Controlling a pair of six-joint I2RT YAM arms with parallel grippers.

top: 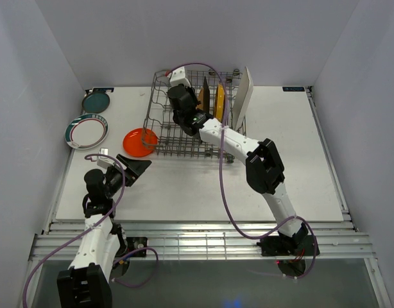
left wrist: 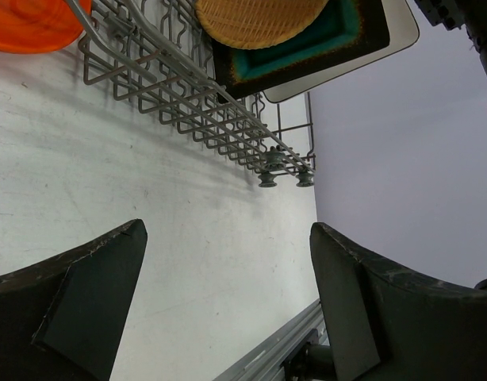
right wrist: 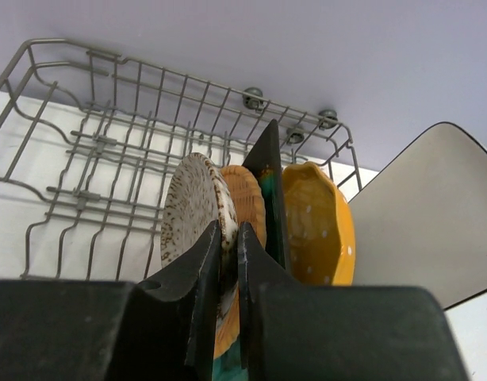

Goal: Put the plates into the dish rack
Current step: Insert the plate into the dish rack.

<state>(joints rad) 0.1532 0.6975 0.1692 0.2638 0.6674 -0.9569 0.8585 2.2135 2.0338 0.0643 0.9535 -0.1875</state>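
Note:
The dish rack [top: 160, 131] stands mid-table. My right gripper [right wrist: 229, 238] reaches down into it and is shut on the rim of the speckled grey plate [right wrist: 188, 210], which stands upright. Beside that plate stand a wood-tone plate [right wrist: 247, 202], a dark green-centred square plate [right wrist: 269, 171], a yellow scalloped plate [right wrist: 319, 226] and a white rectangle plate [right wrist: 422, 214]. From above, the right gripper [top: 183, 110] covers the speckled plate. An orange plate [top: 140, 142] lies against the rack's left side. My left gripper [top: 133, 164] hovers just near of it, open and empty over bare table [left wrist: 228, 230].
A teal plate [top: 95, 101] and a white plate with a teal rim [top: 88, 131] lie at the table's far left. Walls close in on both sides. A slatted metal rail [top: 203, 240] runs along the near edge by the arm bases.

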